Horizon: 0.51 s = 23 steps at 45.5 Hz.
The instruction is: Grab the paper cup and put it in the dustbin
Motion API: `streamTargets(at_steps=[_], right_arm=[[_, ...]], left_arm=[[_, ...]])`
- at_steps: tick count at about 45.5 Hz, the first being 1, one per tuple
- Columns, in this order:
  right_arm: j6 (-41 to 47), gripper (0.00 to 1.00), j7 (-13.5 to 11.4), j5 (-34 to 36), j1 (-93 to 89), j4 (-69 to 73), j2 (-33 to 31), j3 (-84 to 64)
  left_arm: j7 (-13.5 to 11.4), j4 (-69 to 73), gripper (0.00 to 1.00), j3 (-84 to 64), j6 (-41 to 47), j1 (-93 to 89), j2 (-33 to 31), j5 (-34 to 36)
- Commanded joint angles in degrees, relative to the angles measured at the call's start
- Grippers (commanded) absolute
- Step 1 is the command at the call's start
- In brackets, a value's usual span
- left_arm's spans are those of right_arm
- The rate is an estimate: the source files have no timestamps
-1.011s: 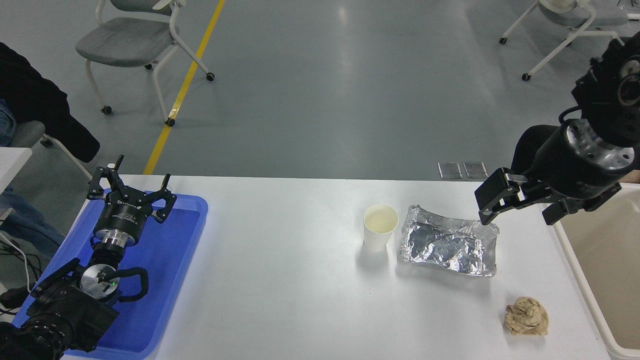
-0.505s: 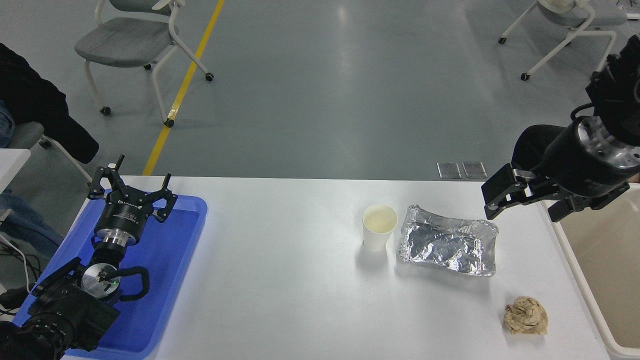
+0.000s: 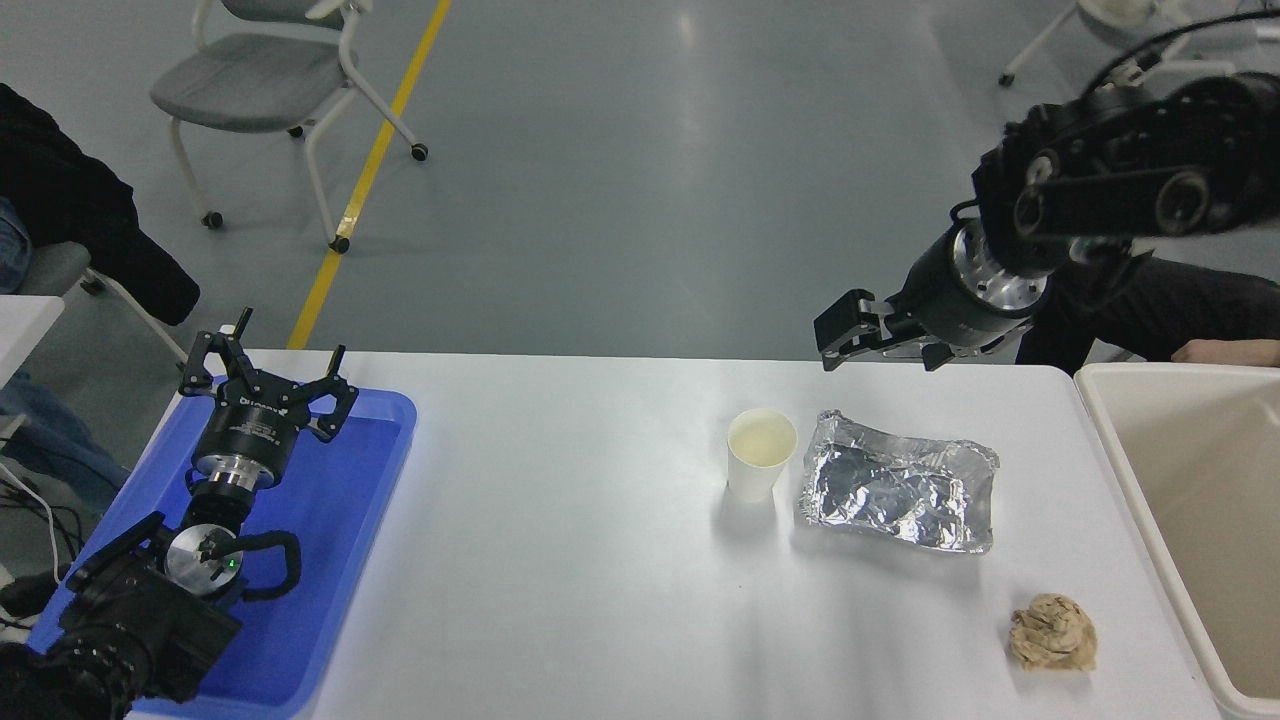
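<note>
The small white paper cup (image 3: 761, 467) stands upright and alone on the white table, right of centre. At the right edge sits the big cream dustbin (image 3: 1096, 402), partly cut off by the picture. My right gripper (image 3: 880, 350) hangs open and holds nothing, over the table's far edge. It is behind and a little to the right of the cup, well apart from it. Over the blue tray (image 3: 340, 560) at the lower left, my left gripper (image 3: 275, 362) stays parked and open.
Crumpled silver foil (image 3: 895, 495) lies right beside the cup on its right. A crumpled brown paper ball (image 3: 1052, 632) sits near the front right. A person's hand (image 3: 1225, 352) and dark sleeve rest behind the dustbin. Chairs stand on the floor beyond.
My right arm has swung slightly down and to the left, from beside the dustbin near the foil's right end to above the table's far edge. The cup has not moved.
</note>
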Motion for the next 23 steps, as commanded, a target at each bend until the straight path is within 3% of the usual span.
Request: streamTargets(at_steps=[1,23], right_arm=[[-6.55,1.00,0.10,-1.21,-15.38,-11.59,2.65,8.14],[-8.84,1.00,0.10,-14.22,-34.11,-22.85,3.44,19.83]], left_arm=[[0.00,0.01,1.00,0.01,0.00,-0.01,0.06,0.01],[-0.08,0.01,1.00,-0.07,0.00,0.07,0.15,0.01]])
